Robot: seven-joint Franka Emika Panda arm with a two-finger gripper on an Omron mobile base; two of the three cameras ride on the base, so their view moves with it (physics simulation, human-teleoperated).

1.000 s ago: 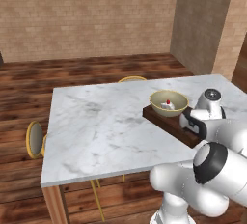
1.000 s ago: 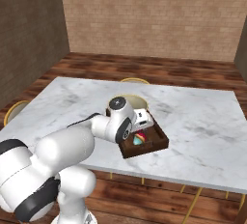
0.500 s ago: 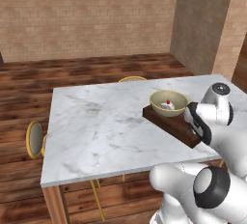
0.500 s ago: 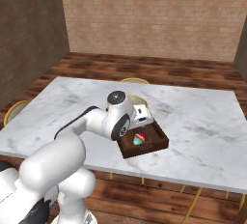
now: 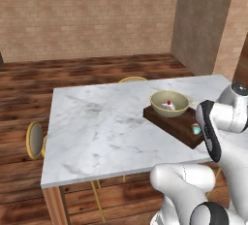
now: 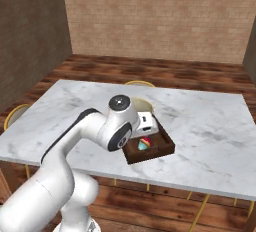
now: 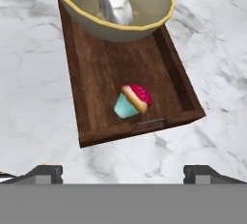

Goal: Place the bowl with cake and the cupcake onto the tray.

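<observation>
Marble table (image 5: 97,127) carries the tray (image 7: 91,63); bowl with cake (image 7: 113,6) and cupcake (image 7: 132,101) rest inside, beyond the gripper (image 7: 123,174), fingers wide, empty, suggesting release.

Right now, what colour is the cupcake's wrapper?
Teal, under a pinkish-red top; the cupcake lies tipped on the tray. Clearest in the hand view.
</observation>
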